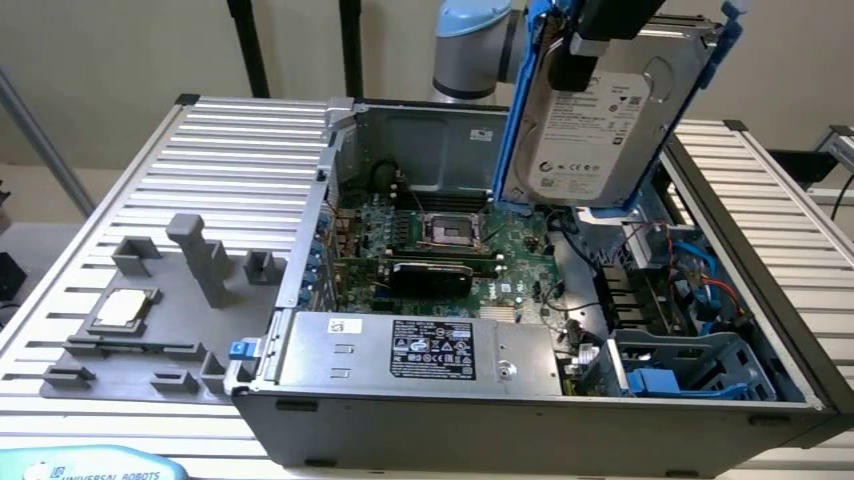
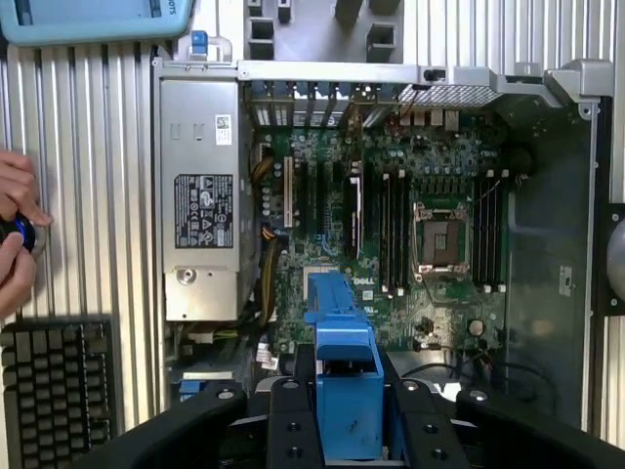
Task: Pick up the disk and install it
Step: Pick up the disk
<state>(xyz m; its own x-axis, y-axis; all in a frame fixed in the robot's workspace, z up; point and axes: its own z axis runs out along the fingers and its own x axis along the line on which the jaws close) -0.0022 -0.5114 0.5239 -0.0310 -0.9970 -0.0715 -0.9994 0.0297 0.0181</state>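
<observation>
Exterior view shows the disk [image 1: 607, 110] raised clear above the open case [image 1: 534, 430], hanging almost on edge with its white label towards the camera, over the far side of the motherboard [image 1: 441, 235]. The jaws are closed partway, clamped on the disk's blue carrier [image 1: 514, 110] at its upper end. In the wrist view, black fingers [image 2: 293, 420] press both sides of the carrier, with the motherboard and power supply [image 2: 200, 205] beneath. The case stands on a ribbed counter [image 1: 214, 150]; a person's hand [image 2: 15, 234] lies near a keyboard [image 2: 54, 391].
</observation>
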